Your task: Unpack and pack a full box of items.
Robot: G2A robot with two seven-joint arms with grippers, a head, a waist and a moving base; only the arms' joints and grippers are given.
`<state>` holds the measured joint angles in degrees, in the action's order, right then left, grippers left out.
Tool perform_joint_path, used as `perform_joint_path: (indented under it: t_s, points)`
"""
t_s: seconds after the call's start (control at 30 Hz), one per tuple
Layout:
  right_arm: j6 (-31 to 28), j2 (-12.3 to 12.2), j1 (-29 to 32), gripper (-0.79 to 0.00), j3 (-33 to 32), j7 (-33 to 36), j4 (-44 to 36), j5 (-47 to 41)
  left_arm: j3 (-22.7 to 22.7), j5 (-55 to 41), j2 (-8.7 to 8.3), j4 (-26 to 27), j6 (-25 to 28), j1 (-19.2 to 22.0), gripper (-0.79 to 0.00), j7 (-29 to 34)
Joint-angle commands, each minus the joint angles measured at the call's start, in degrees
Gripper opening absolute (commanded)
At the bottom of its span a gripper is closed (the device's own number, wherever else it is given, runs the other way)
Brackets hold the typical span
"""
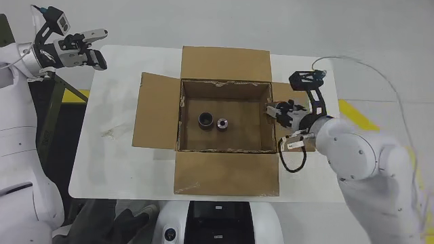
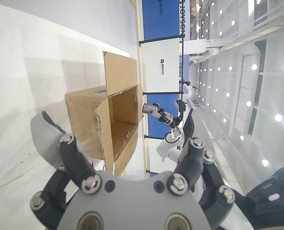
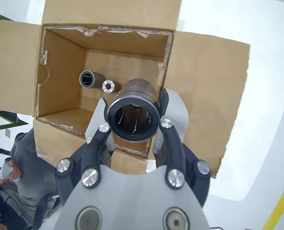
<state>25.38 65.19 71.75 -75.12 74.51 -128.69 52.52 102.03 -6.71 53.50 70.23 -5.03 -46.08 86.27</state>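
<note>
Open box [image 1: 226, 62] at the middle of the desk [image 1: 108, 163], two cylinders [image 1: 205, 119] on its floor, right tool [image 1: 274, 111] clenched on a bearing [image 3: 142, 89] above the box's right rim, left tool [image 1: 100, 46] spread wide, raised at the far-left desk corner.

White table [image 1: 108, 156], open cardboard box [image 1: 226, 61] (flaps spread) on it

Background: a blue panel [image 2: 161, 8] and a white panel [image 2: 162, 68] each carry a logo wordmark. The box [image 2: 82, 113] side bears small, illegible labels.
</note>
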Motion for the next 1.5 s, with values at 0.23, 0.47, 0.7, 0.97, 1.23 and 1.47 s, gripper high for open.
perform_joint_path:
  t_s: [0.23, 0.47, 0.7, 0.97, 1.23, 1.47]
  points:
    - [-1.3, -1.0, 4.2, -0.785, -11.3, 1.5, 1.0, -1.8, 0.0, 0.0, 0.00, 0.0, 0.0, 0.0, 0.000, 0.0]
    - [-2.2, -1.6, 5.3, -0.785, -18.6, 1.9, 5.3, -3.4, 0.0, 0.0, 0.00, 0.0, 0.0, 0.0, 0.000, 0.0]
    - [-1.2, -1.8, 5.2, -0.785, -22.4, -0.6, 12.5, -6.5, 0.0, 0.0, 0.00, 0.0, 0.0, 0.0, 0.000, 0.0]
    - [1.4, -1.8, 5.5, -0.785, -21.1, -4.5, 18.9, -4.4, 0.0, 0.0, 0.00, 0.0, 0.0, 0.0, 0.000, 0.0]
    - [1.5, -1.7, 5.1, -0.785, -19.5, -6.5, 24.6, -5.5, 0.0, 0.0, 0.00, 0.0, 0.0, 0.0, 0.000, 0.0]
    - [3.7, -1.5, 4.4, -0.785, -16.0, -8.7, 28.4, -4.5, 0.0, 0.0, 0.00, 0.0, 0.0, 0.0, 0.000, 0.0]
